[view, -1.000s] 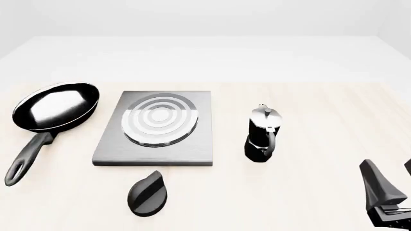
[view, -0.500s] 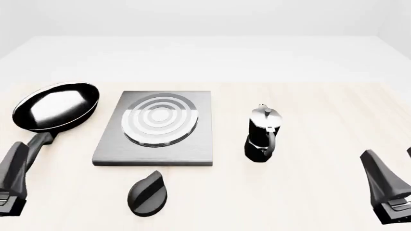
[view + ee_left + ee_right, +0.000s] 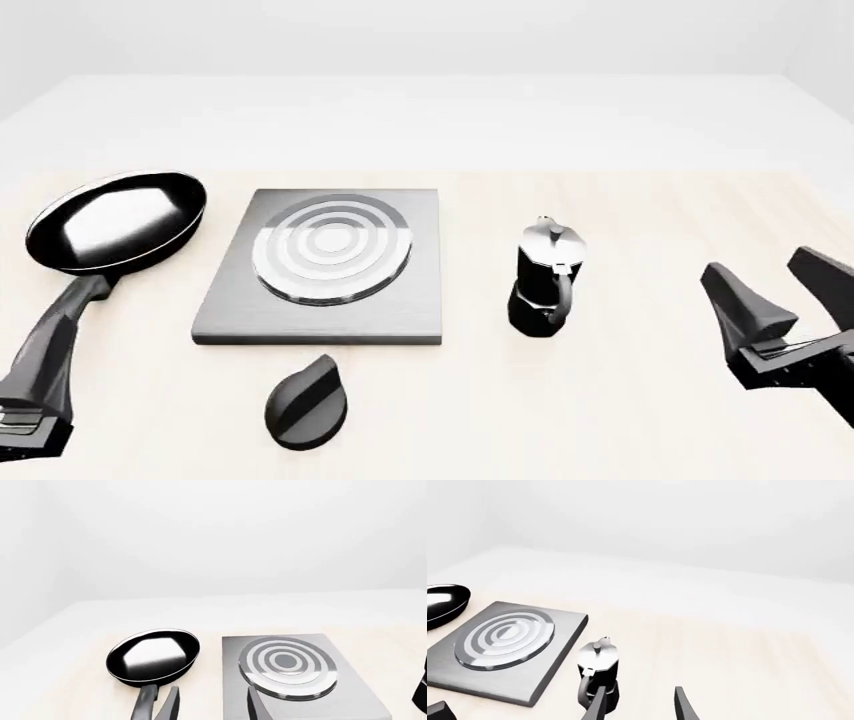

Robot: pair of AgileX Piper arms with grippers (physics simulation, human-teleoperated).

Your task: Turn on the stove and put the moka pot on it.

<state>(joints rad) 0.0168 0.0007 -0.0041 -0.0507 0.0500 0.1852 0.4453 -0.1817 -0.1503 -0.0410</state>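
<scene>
The stove [image 3: 400, 300], a dark-grey slab with a silver ringed burner [image 3: 330, 247], lies left of centre. Its black oval knob [image 3: 307, 400] lies apart in front of it. The moka pot [image 3: 545, 280] stands upright on the table to the right of the stove. My left gripper [image 3: 30, 335] is open and empty at the near left, by the pan handle; its fingertips [image 3: 172, 705] show in the left wrist view. My right gripper [image 3: 771, 272] is open and empty, right of the pot and apart from it. In the right wrist view the pot [image 3: 599, 672] is just past the gripper [image 3: 639, 705].
A black frying pan [image 3: 120, 220] lies left of the stove, its handle [image 3: 67, 315] pointing towards me. The pan [image 3: 153, 655] and stove [image 3: 300, 680] lie in the lower part of the left wrist view. The pale wooden table [image 3: 641, 420] ends at a white backdrop.
My right gripper has risen and moved left and forward towards the moka pot. My left gripper, out of view earlier, has come in at the near left by the pan handle.
</scene>
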